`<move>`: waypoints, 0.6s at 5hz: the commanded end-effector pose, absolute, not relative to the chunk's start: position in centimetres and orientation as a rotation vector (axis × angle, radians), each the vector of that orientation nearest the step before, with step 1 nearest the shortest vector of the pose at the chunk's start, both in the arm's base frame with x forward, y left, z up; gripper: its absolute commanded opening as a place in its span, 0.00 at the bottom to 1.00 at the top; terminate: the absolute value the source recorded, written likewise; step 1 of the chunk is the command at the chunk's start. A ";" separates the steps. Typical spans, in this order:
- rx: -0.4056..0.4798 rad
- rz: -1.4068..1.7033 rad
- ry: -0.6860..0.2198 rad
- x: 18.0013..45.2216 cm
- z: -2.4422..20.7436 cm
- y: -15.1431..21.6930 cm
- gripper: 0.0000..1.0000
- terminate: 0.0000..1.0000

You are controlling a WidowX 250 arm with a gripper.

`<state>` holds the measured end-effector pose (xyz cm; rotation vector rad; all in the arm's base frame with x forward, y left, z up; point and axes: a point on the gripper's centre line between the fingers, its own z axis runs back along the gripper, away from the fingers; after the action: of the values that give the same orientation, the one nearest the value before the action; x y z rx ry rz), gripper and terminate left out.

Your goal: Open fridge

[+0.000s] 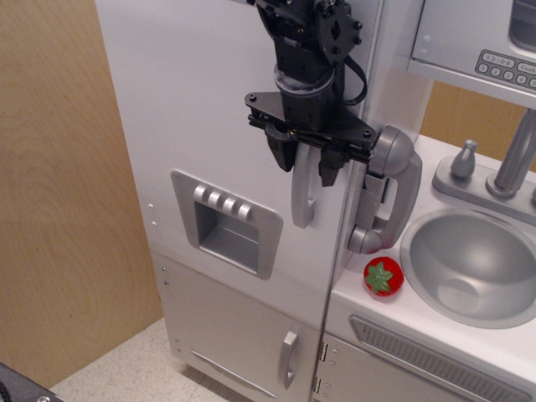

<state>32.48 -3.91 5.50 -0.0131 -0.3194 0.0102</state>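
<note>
The tall white fridge point(209, 100) fills the left and middle of the view, and its large door is closed. The door carries a grey ice-dispenser panel point(228, 222) with four buttons and a vertical silver handle point(303, 201) near its right edge. My black gripper point(306, 166) comes down from above onto the top of that handle. One finger is on each side of the handle and the right one still stands clear of it. The upper part of the handle is hidden behind the fingers.
A smaller white lower door with a short silver handle point(289, 358) is below. A grey toy phone point(387, 188) hangs just right of the gripper. A red strawberry point(383, 276), a grey sink point(477, 264) and a microwave keypad point(507, 67) are at right. A wooden wall point(59, 193) is at left.
</note>
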 end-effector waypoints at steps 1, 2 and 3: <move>-0.012 0.078 -0.334 32.3 7.0 -2.1 0.00 0.00; -0.023 0.056 -0.307 29.4 7.5 -0.7 0.00 0.00; -0.010 0.027 -0.267 26.0 8.3 1.1 0.00 0.00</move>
<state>25.18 0.33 6.21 -0.0196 -0.1848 0.0146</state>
